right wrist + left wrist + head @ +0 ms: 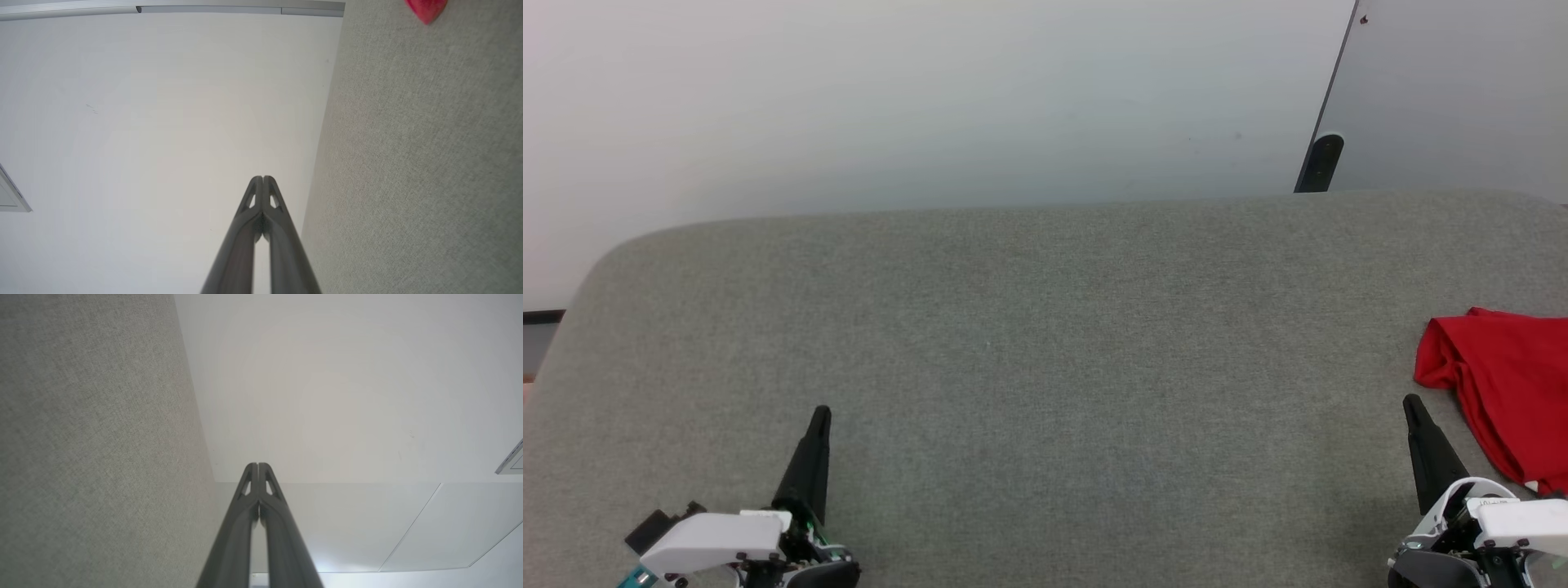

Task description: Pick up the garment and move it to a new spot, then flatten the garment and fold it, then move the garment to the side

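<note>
- Red garment (1499, 384) lies bunched at the far right of the grey felt surface (1045, 327), partly cut off by the frame.
- Left gripper (822, 412) and right gripper (1410, 402) are both fully closed and hold nothing. The right one is just beside the cloth.
- Risk: closed fingers would shove the fabric, not pinch it. Open first.
- Risk: the surface's right edge is unseen, so a push could slide the garment off.

Light: bright, diffuse on the grey woven-fabric tabletop (1045, 327).
Shadows: faint, soft.
Glare: white surface (931, 98) beyond it washed out.
</note>
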